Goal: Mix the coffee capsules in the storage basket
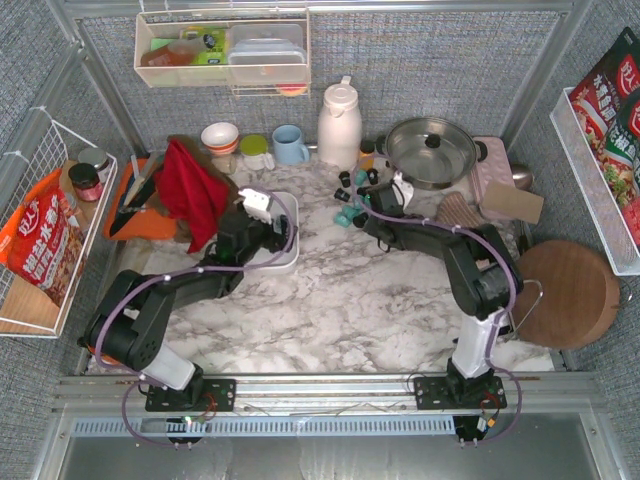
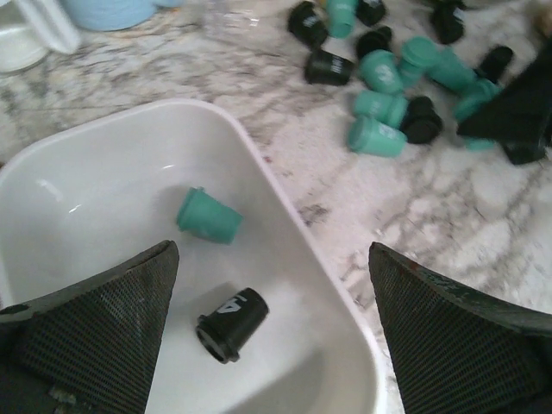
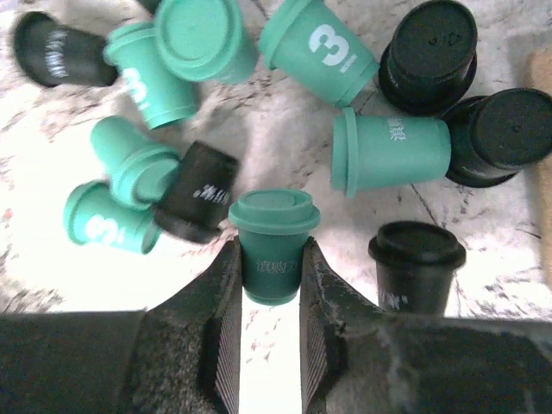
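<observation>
Marble-pattern table [image 1: 380, 310], grey woven wall panels [image 1: 430, 60] all round. The back edge is crowded: white thermos [image 1: 338, 125], steel pot with lid [image 1: 430, 152], blue mug [image 1: 290, 145]. A red cloth [image 1: 190, 185] sits left of the basket and a round wooden board [image 1: 565, 292] is far right. None of it lies between my grippers and the work.

The basket [image 2: 95, 172] is left of centre. It's white glossy plastic, shallow, with smooth solid walls and rounded corners. Two capsules are inside, both on their sides and apart from each other: one green [image 2: 209, 216], one black [image 2: 231, 323].

My left gripper [image 2: 272, 259] hangs over the basket's near right corner, jaws wide, nothing between them. The fingers [image 2: 103, 336] are black with mesh-textured pads.

The rest of the coffee capsules [image 2: 377, 136] form a loose heap on the marble just right of the basket, in front of the thermos and pot. They are small tapered cups with flanged lids, green and black mixed. Some stand upright, most are tipped over and several touch. Some carry white print.

My right gripper [image 3: 270, 259] is down in that heap, jaws narrow, clamped on the body of a green capsule [image 3: 274, 216] whose lid end points away from my wrist. A black one [image 3: 200, 191] lies against its left side, and another black one [image 3: 416, 263] is just to its right.
</observation>
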`<action>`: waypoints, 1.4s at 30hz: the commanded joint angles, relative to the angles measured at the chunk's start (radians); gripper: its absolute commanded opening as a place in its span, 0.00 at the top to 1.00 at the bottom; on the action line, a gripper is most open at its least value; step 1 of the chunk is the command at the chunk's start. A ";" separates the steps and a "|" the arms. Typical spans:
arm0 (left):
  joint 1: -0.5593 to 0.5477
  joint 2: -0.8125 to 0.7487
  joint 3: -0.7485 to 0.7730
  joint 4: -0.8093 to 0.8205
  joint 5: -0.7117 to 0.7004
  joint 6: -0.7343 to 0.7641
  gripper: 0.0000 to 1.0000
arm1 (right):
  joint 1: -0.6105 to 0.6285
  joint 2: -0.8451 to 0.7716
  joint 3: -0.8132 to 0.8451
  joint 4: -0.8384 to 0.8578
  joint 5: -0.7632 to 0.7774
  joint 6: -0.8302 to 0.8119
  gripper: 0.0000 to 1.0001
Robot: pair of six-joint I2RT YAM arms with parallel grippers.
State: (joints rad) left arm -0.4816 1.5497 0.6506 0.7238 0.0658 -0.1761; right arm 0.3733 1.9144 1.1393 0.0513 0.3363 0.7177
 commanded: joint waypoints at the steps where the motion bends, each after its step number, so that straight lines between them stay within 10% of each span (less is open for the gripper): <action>1: -0.047 -0.025 -0.039 0.101 0.115 0.162 0.01 | 0.002 -0.117 -0.086 0.122 -0.088 -0.116 0.82; 19: -0.244 0.078 -0.215 0.632 0.340 0.563 0.01 | 0.068 -0.370 -0.456 0.720 -0.823 -0.248 0.83; 42: -0.310 0.106 -0.239 0.762 0.230 0.700 0.08 | 0.191 -0.447 -0.363 0.483 -0.832 -0.387 0.81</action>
State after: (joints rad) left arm -0.7776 1.6474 0.4179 1.4055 0.2634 0.4782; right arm 0.5617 1.4647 0.7689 0.5453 -0.4950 0.3462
